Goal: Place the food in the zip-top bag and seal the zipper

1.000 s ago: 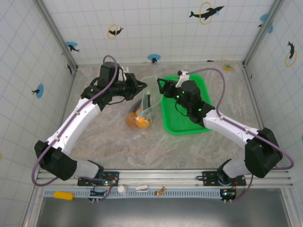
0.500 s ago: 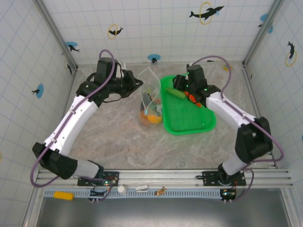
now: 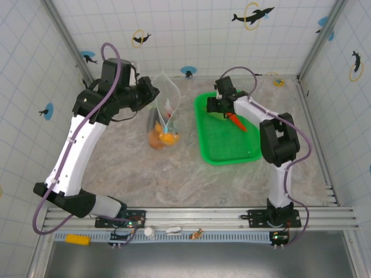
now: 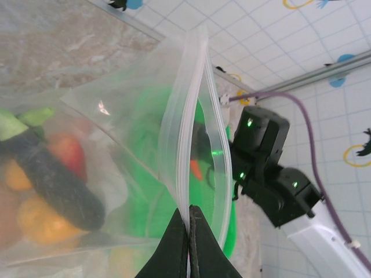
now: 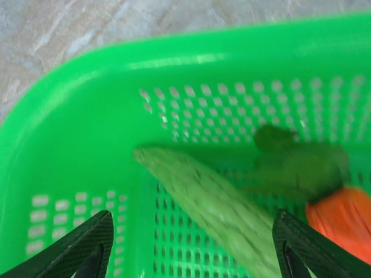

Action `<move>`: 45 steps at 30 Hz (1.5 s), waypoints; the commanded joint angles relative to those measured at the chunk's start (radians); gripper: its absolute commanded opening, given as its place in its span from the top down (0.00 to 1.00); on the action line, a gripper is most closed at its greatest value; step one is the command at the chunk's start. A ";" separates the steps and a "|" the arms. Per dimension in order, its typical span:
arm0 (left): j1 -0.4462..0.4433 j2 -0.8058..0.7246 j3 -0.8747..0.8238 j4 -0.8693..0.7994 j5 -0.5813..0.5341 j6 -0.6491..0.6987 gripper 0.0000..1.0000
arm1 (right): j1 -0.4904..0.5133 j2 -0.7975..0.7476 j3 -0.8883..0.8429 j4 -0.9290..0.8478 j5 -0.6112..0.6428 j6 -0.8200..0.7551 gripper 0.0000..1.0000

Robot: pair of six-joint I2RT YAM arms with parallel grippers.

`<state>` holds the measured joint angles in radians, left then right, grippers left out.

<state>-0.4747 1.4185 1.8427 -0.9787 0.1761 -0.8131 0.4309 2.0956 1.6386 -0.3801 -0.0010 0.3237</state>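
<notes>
Over the worktop (image 3: pixel 127 168), left tool (image 4: pixel 188 213) is pinching the rim of the zip-top bag (image 4: pixel 133 116). Right tool (image 5: pixel 194 234), spread wide, is hovering above a green vegetable (image 5: pixel 214 200); closing on it seems next.

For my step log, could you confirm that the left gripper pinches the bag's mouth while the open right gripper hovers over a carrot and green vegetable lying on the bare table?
Not quite: the carrot and green vegetable lie in the green basket, not on the table, as the right wrist view shows. The rest holds.

A lab test booth: gridded white walls (image 3: pixel 191 35) with dolphin stickers (image 3: pixel 253 15), aluminium mounting rail (image 3: pixel 203 215).
</notes>
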 commanded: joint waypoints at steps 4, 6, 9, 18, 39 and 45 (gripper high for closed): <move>0.008 0.021 -0.071 -0.034 0.052 0.065 1.00 | -0.003 0.113 0.093 -0.083 -0.077 -0.030 0.27; 0.008 0.020 -0.122 0.002 0.097 0.059 1.00 | -0.002 0.096 0.050 -0.059 -0.091 -0.017 0.29; 0.008 0.019 -0.180 0.052 0.153 0.044 1.00 | 0.000 0.063 -0.024 -0.027 -0.091 -0.009 0.32; 0.008 0.022 -0.217 0.088 0.172 0.034 1.00 | 0.020 0.040 -0.100 -0.057 0.009 -0.026 0.46; 0.008 -0.038 -0.366 0.301 0.279 -0.102 1.00 | 0.036 -0.491 -0.391 0.148 -0.034 0.217 0.72; 0.008 -0.079 -0.502 0.447 0.312 -0.195 1.00 | 0.073 -0.764 -0.570 0.504 -0.092 0.297 0.69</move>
<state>-0.4702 1.3678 1.3731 -0.6407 0.4507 -0.9367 0.4828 1.3968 1.1000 -0.1017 -0.0574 0.5594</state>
